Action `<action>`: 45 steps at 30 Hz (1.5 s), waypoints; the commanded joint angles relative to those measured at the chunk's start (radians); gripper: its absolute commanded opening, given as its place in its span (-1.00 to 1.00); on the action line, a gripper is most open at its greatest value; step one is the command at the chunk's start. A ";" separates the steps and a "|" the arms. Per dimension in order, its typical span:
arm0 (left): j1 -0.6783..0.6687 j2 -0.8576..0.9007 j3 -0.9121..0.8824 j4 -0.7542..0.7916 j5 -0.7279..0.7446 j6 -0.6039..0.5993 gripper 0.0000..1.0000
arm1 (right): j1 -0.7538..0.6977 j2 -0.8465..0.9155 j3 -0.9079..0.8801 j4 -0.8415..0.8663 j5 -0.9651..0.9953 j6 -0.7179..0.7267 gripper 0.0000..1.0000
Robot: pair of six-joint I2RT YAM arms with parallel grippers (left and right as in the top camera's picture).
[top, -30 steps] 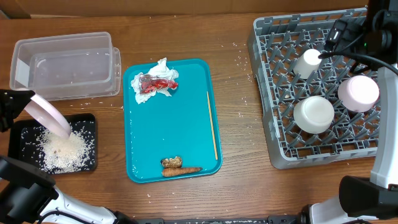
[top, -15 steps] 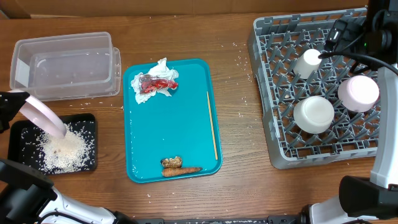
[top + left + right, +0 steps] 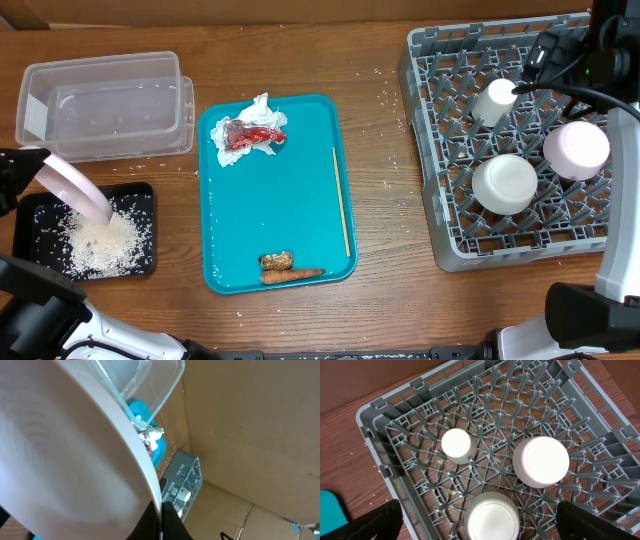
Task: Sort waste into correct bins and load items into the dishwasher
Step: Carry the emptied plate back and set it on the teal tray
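My left gripper is shut on the rim of a pink plate, held tilted over the black tray, where a heap of rice lies. The plate fills the left part of the left wrist view. The teal tray holds a crumpled tissue with a red wrapper, a chopstick and food scraps. My right gripper is open above the grey dish rack, which holds a white cup, a white bowl and a pink bowl.
A clear plastic container stands at the back left, behind the black tray. Loose rice grains are scattered on the wooden table around the trays. The rack also fills the right wrist view.
The pink plate dipped left and lower over the rice, then came back slightly right. The right arm has not moved.
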 commanded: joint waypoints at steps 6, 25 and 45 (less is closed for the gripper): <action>-0.019 -0.083 0.019 -0.003 -0.004 0.013 -0.92 | 0.000 0.000 0.002 0.004 0.007 0.007 1.00; -0.687 -0.302 0.018 0.001 -0.428 -0.107 -0.91 | 0.000 0.000 0.002 0.004 0.007 0.007 1.00; -1.344 0.052 0.018 0.049 -0.891 -0.298 -0.91 | 0.000 0.000 0.002 0.004 0.007 0.007 1.00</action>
